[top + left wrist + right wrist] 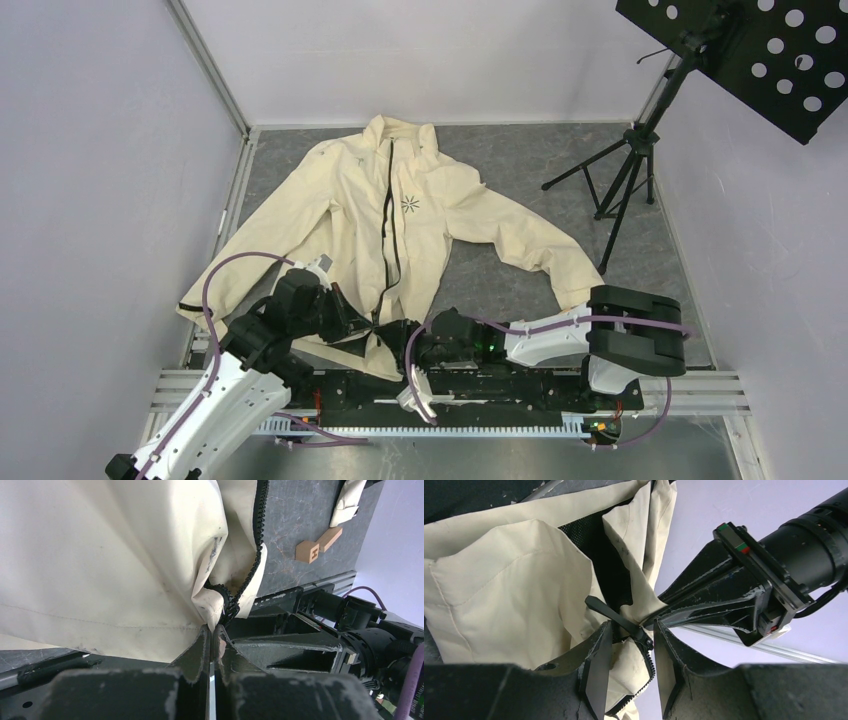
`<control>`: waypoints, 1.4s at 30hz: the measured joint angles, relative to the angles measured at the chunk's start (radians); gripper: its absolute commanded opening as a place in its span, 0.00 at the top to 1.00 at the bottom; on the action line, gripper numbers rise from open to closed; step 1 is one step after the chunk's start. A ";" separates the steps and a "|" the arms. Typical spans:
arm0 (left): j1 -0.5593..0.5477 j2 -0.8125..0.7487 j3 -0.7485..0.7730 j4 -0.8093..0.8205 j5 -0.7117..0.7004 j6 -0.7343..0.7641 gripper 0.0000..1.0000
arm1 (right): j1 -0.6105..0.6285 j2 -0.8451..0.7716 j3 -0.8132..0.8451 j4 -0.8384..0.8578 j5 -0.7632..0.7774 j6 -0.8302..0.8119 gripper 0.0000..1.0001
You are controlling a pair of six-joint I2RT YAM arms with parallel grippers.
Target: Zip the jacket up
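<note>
The cream-beige jacket (340, 205) lies flat on the grey table, collar at the far end. Its dark zipper (391, 215) runs down the front, and a dark starburst logo (410, 204) is on the chest. My left gripper (366, 322) is at the bottom hem. In the left wrist view it (212, 630) is shut on the hem fabric beside the zipper teeth (248, 575). My right gripper (404, 336) faces it from the right. In the right wrist view it (633, 627) is partly shut, with the zipper slider (647, 640) and its black pull tab (611, 612) between the fingers.
A black tripod stand (628, 172) with a perforated panel (770, 55) stands at the back right. Two small wooden blocks (316, 547) lie on the table right of the hem. The aluminium rail (720, 385) runs along the near edge. White walls enclose the table.
</note>
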 measured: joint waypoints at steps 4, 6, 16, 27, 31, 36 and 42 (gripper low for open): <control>0.000 0.000 0.000 0.000 0.001 0.000 0.98 | 0.002 0.016 0.000 0.003 0.014 -0.018 0.55; 0.000 0.000 0.000 0.000 0.003 0.000 0.98 | 0.003 0.019 0.000 0.006 0.019 -0.025 0.55; 0.000 0.000 0.000 -0.020 0.008 0.004 0.98 | 0.020 0.049 0.009 0.042 0.043 -0.039 0.62; 0.000 -0.002 0.000 -0.033 0.000 0.007 0.98 | 0.025 0.059 0.014 0.058 0.045 -0.043 0.89; 0.001 -0.008 0.000 -0.038 -0.003 0.007 0.98 | 0.026 0.063 0.013 0.073 0.044 -0.016 0.99; 0.001 -0.019 0.000 -0.034 0.000 0.007 0.98 | 0.026 0.066 -0.014 0.156 0.044 0.080 1.00; 0.001 -0.037 0.001 -0.022 0.020 0.006 0.98 | 0.008 0.067 -0.054 0.289 0.027 0.298 1.00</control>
